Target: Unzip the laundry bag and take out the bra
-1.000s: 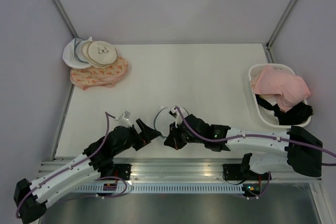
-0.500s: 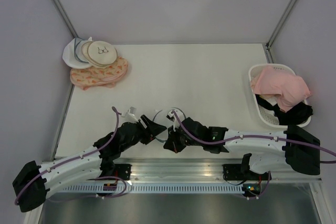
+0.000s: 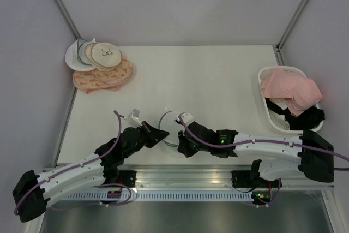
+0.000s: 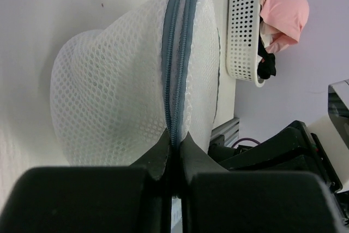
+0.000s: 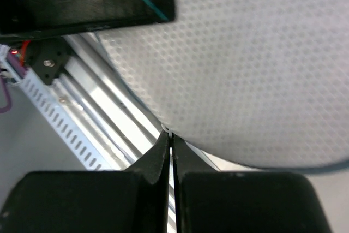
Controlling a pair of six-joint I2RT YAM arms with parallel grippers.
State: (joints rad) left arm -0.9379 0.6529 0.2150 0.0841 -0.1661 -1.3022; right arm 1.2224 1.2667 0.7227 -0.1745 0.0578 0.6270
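The laundry bag (image 3: pixel 168 125), a white mesh pouch, stands on edge near the table's front, between both grippers. Its grey-blue zipper (image 4: pixel 177 53) runs down the rim, unzipped where it shows. My left gripper (image 3: pixel 162 133) (image 4: pixel 174 141) is shut on the zippered rim at the bag's near end. My right gripper (image 3: pixel 182 145) (image 5: pixel 170 135) is shut on a small white loop at the edge of the bag (image 5: pixel 262 53). The bra is hidden; only white mesh (image 4: pixel 120 96) shows.
A white basket (image 3: pixel 271 114) (image 4: pixel 242 25) with pink and black garments sits at the right edge. Stacked cream and white discs (image 3: pixel 101 54) on a pink patterned bag (image 3: pixel 103 79) lie at the back left. A metal rail (image 3: pixel 180 175) runs along the near edge.
My left gripper moved right to the bag and shut on its zippered rim. The right gripper stayed shut on the bag and shifted slightly.
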